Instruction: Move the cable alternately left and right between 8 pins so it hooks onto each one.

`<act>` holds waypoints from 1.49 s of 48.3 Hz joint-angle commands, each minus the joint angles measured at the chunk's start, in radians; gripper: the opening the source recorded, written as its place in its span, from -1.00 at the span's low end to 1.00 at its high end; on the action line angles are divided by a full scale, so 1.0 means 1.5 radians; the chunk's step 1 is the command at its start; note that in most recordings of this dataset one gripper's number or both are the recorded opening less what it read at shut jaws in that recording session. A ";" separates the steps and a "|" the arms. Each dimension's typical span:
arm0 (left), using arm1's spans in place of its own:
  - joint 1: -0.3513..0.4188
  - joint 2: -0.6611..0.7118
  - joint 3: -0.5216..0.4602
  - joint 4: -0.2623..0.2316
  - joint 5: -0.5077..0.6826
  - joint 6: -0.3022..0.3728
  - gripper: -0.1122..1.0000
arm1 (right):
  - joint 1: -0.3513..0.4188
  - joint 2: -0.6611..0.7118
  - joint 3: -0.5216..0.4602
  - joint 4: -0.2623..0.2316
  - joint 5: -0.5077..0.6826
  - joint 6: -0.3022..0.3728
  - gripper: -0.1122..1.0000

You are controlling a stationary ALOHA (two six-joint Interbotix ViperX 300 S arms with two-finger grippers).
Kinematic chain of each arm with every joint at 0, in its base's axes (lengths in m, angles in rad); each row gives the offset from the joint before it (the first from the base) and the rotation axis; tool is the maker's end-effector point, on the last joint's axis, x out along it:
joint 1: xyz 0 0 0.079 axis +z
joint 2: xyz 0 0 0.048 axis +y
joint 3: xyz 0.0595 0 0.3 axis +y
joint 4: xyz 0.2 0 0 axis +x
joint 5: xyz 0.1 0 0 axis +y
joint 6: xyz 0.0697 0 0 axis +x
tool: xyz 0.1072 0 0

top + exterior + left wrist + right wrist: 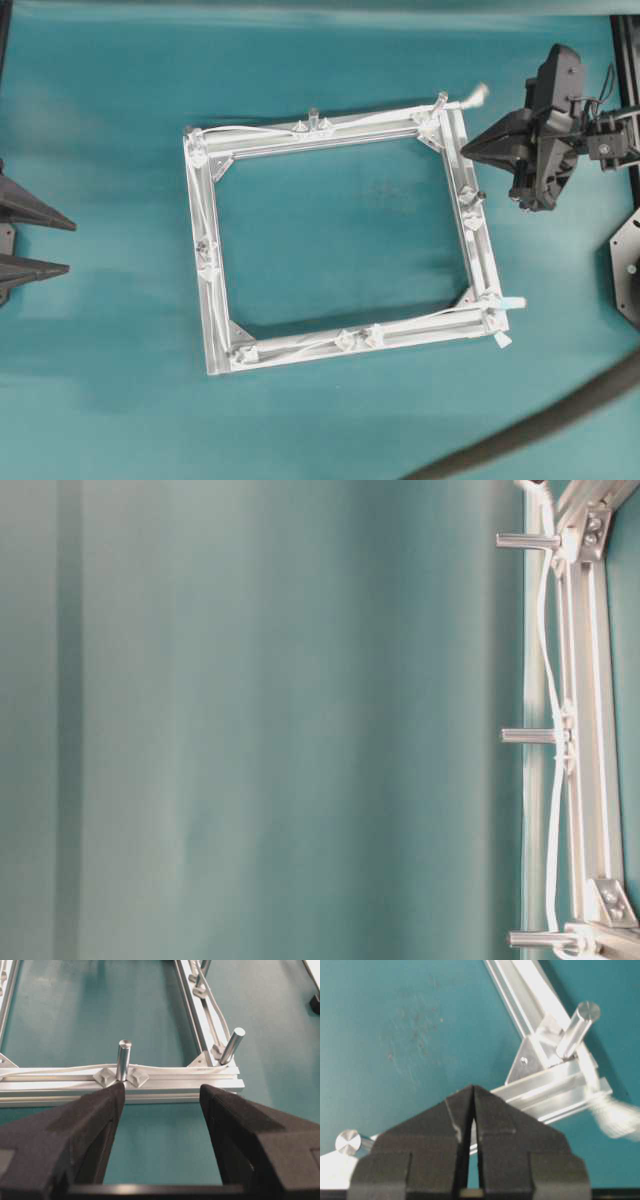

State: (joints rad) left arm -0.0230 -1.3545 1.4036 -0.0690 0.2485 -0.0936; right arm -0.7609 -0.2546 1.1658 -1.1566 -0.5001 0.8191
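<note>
Overhead exterior view: shows the cable [250, 129] laid round the square aluminium frame [420, 328], threaded past the pins [313, 117] on alternating sides along the far, left and near bars, so as to hook on each peg rather than lie loose. Shows the plug end [478, 95] poking out beyond the far right corner, blurred, gripped by nothing. Places the right gripper [465, 148] just beside that corner, off the frame's right bar, pointing towards it; clenched tip to tip, with nothing visible between the pads. Confirmed from the right wrist camera: right gripper [472, 1089] pressed together and empty, corner pin [577, 1027] and smeared plug end [615, 1117] ahead and to the right. Judged to be a let-go after the last hook, or a readying to nudge the cord; cannot tell which. Places the left gripper [70, 246] well apart from the frame at the left edge, spread wide, holding nothing; judged parked clear of the routing. From the left wrist camera: released fingers [95, 1110] framing a mid-bar pin [123, 1060], cable [75, 1068] bending behind it. Table-level view: three pins [530, 736] side-on, cable [548, 830] weaving along the bar at their bases. Routing of the right bar unclear. Notes a thick dark hose [540, 425] crossing the near right corner, clear of the work.
</note>
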 commanded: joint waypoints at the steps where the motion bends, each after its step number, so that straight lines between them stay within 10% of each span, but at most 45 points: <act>1: -0.002 0.005 -0.008 0.002 -0.004 -0.004 0.34 | -0.001 -0.005 -0.010 0.005 0.005 0.000 -0.66; 14: -0.002 0.005 -0.008 0.002 -0.004 -0.004 0.34 | -0.001 -0.015 -0.016 0.005 0.045 -0.008 0.10; 72: -0.002 0.005 -0.007 0.002 -0.003 -0.004 0.34 | 0.044 -0.318 0.147 0.054 -0.079 0.022 0.12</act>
State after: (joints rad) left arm -0.0230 -1.3545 1.4021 -0.0690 0.2485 -0.0936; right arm -0.7256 -0.7225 1.3790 -1.1029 -0.6105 0.8452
